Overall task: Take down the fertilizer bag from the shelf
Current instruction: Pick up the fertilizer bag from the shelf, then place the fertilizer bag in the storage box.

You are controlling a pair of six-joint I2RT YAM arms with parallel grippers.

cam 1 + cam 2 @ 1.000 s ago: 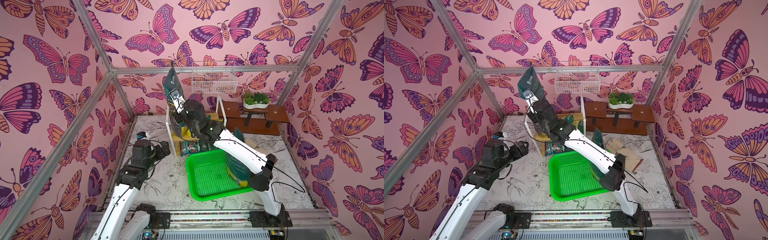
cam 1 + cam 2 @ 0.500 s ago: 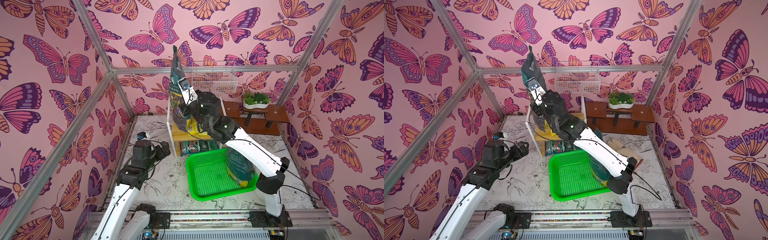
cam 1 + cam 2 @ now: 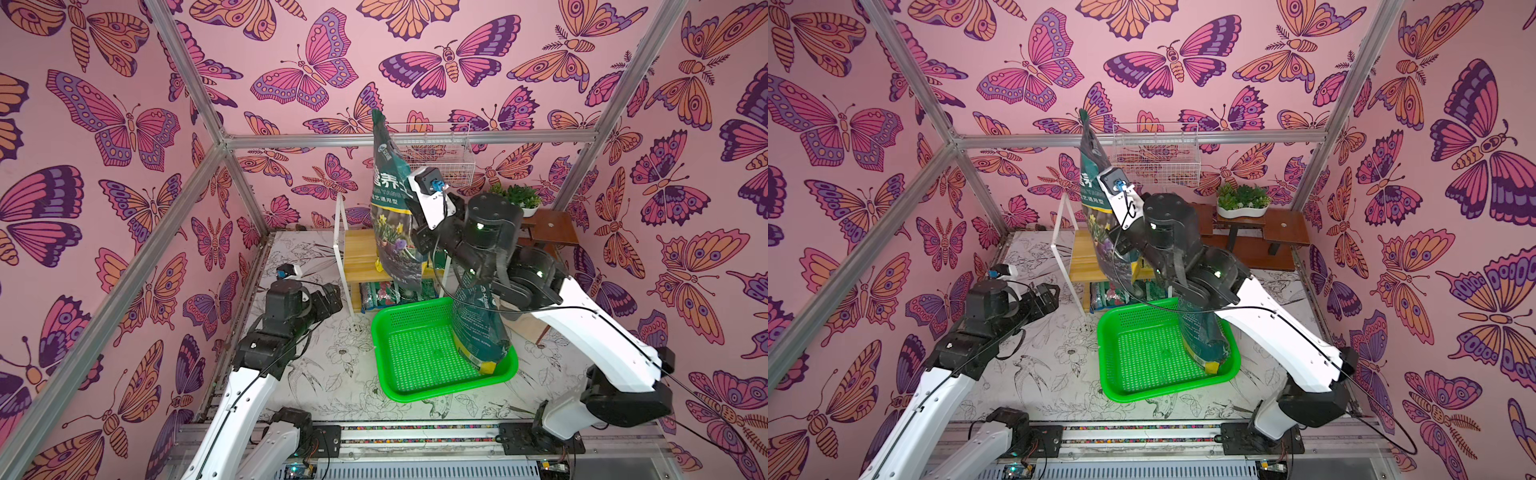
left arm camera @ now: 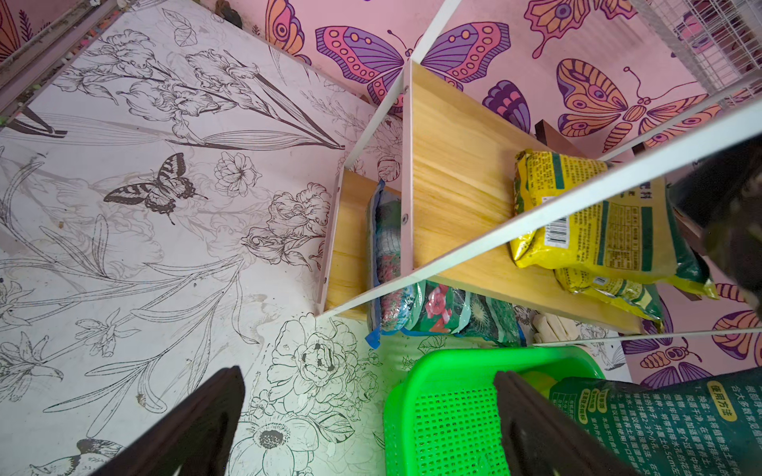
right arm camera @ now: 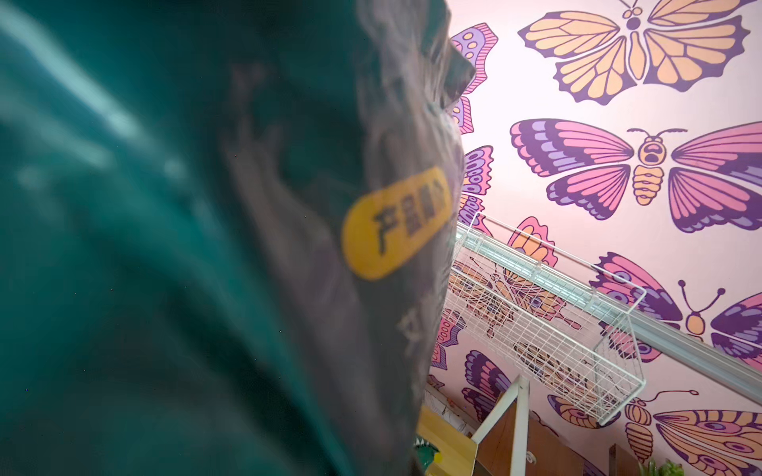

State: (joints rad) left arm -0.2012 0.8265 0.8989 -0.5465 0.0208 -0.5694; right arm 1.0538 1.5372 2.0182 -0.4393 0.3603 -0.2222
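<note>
The right claw (image 3: 417, 237), near the centre in both top views, is clamped on the right edge of the fertilizer bag (image 3: 388, 199); its fingertips are hidden behind the bag and the wrist camera. From that hold most of the bag rises toward the upper middle of the frame. Its long axis is close to upright, leaning slightly left at the top, and its crest reaches the left end of the white wire basket (image 3: 436, 153). The shorter lower end hangs in front of the shelf (image 3: 361, 257); whether it clears the front rail cannot be told. The right arm alone carries it. The left claw (image 3: 328, 297) stands wide and empty at lower left, well apart. The way down, I judge, runs toward the bottom of the frame, where the green tray (image 3: 380, 353) already has a second dark bag (image 3: 478, 328) standing in its right side. The held bag is glossy dark green plastic with white lettering and a flower picture, creased and slack.
</note>
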